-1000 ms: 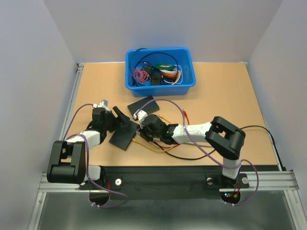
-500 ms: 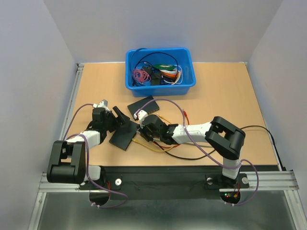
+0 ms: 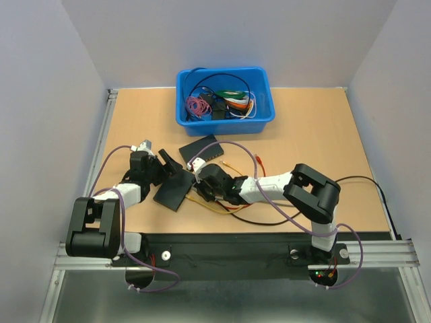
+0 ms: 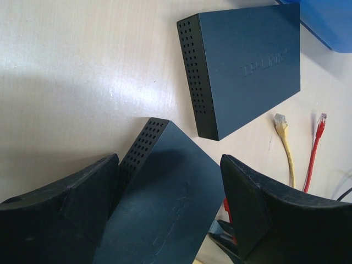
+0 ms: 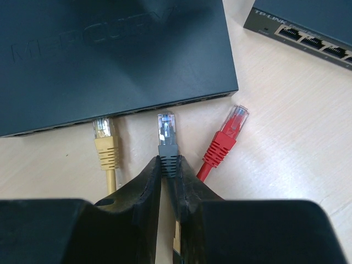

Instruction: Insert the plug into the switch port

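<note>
My left gripper (image 3: 168, 173) is shut on a dark switch (image 3: 174, 190), one finger on each side; the left wrist view shows the switch's flat top (image 4: 165, 209) between the fingers (image 4: 66, 214). My right gripper (image 5: 169, 163) is shut on a dark grey plug (image 5: 166, 132) and holds it level, tip just short of the switch's front edge (image 5: 110, 66). A yellow plug (image 5: 104, 140) sits at that edge to the left, whether seated I cannot tell. A red plug (image 5: 226, 140) lies loose to the right. In the top view my right gripper (image 3: 201, 185) is beside the switch.
A second black switch (image 3: 205, 147) lies just beyond, its ports showing in the right wrist view (image 5: 308, 27). A blue bin (image 3: 225, 116) of cables stands at the back. Yellow, red and black cables (image 3: 229, 205) trail under the right arm.
My right arm has lowered the grey plug slightly. The left arm and switch have not moved.
</note>
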Available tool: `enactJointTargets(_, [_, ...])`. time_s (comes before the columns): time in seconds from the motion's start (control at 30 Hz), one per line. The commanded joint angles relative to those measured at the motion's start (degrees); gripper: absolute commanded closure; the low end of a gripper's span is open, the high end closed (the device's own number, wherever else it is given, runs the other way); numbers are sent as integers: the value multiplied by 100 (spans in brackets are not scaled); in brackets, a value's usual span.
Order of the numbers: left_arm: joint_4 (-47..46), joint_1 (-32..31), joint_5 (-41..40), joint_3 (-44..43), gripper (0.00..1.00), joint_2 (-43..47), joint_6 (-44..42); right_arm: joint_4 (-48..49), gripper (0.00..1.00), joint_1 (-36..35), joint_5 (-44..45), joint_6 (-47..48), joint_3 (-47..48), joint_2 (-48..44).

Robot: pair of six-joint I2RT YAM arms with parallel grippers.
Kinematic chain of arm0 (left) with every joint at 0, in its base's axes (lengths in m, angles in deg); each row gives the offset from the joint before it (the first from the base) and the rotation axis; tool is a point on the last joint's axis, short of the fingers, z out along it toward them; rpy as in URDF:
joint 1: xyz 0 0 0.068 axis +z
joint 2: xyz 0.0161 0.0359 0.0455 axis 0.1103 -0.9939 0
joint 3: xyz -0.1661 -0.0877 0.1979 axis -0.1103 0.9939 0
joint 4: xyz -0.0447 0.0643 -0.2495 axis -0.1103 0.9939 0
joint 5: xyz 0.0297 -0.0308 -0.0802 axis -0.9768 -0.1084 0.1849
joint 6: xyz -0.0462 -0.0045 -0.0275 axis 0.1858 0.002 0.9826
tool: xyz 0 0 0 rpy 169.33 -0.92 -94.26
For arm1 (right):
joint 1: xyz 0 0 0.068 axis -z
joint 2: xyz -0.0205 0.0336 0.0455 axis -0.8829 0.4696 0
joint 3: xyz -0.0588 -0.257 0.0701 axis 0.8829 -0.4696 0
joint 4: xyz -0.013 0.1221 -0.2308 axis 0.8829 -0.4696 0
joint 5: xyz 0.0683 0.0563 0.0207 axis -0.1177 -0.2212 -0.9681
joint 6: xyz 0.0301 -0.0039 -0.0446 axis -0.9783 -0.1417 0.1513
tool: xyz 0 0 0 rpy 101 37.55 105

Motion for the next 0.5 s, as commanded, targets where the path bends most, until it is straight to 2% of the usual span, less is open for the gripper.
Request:
enactJointTargets(0.0, [169,-65,35,-84,14,-39,-35,242,100,-90,85,-73,46,17])
enactJointTargets(0.47, [160,-74,53,-75,14,-22,-35,190,99,-99,314,-11,310,-18])
